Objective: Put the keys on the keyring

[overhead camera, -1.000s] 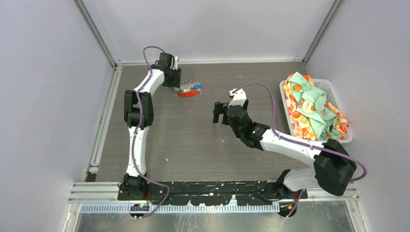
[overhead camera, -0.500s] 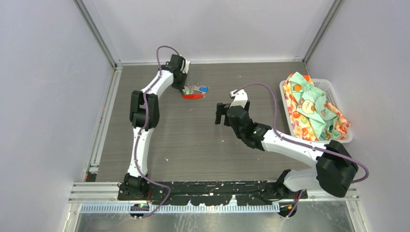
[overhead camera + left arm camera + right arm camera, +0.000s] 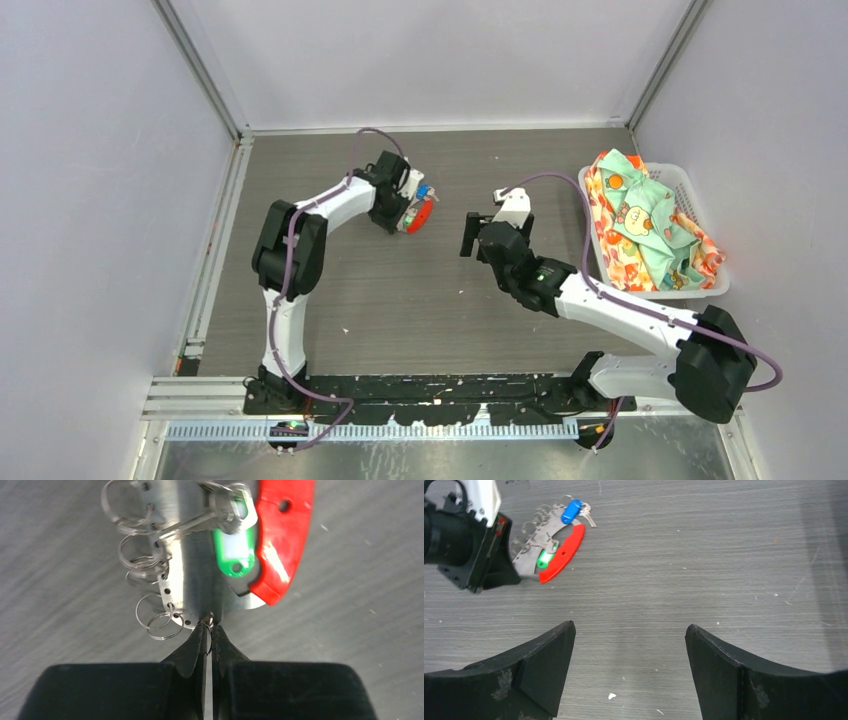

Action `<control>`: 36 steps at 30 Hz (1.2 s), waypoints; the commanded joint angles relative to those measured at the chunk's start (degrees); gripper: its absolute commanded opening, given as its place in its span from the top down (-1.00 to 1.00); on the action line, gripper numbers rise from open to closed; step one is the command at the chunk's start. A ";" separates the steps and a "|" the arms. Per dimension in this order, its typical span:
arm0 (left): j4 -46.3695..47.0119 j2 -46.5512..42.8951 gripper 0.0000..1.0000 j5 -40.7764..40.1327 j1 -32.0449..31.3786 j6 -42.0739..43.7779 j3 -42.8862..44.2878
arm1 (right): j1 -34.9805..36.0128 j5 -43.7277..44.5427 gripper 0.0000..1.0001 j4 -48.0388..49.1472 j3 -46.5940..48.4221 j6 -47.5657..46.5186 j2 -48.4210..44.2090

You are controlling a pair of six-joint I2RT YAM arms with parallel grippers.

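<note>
On a grey wood-grain tabletop [image 3: 400, 300], from the left: clenched tight, the left gripper [image 3: 208, 630], black fingertips [image 3: 197, 647] pressed together on one end of the keyring [image 3: 195, 580], a flat silvery metal half-moon plate backed by a curved red plastic strip [image 3: 280, 540]; pinched right at the plate's rim, just beside a row of small wire split rings [image 3: 145, 562] threaded through holes along that edge; lying against the plate, touching the red strip, a key with a green plastic head [image 3: 231, 550] and a white label window, hooked to a ring next to a silver blade [image 3: 187, 525]; at the opposite end of the plate, in the right wrist view, a key with a blue plastic head [image 3: 571, 510], a short silver blade [image 3: 589, 519] poking out beside it; held near the middle of the table, toward its far side, red strip turned toward the right arm; impossible to tell whether lifted clear of the tabletop or resting on it. Further right, well apart from the keyring: spread wide and grasping nothing, the right gripper [image 3: 629, 630], two black fingers [image 3: 544, 665] aimed toward the keyring over bare tabletop. At the far right edge: a white plastic lattice basket [image 3: 690, 185] stuffed with bunched patterned cloth in orange and mint green [image 3: 640, 225].
</note>
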 commanded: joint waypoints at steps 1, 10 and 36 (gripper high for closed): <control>-4.21 -0.49 0.99 5.99 -3.55 -2.00 -6.99 | -0.29 4.28 -0.70 -4.22 -0.44 3.31 -2.66; -5.52 -3.63 0.99 10.31 -10.01 -1.55 -15.22 | -3.98 4.58 -0.58 -10.09 -0.94 7.46 -5.05; -19.06 -23.77 0.99 16.53 -8.02 0.90 -21.30 | -19.94 -33.91 -0.52 -17.74 71.66 -3.66 64.55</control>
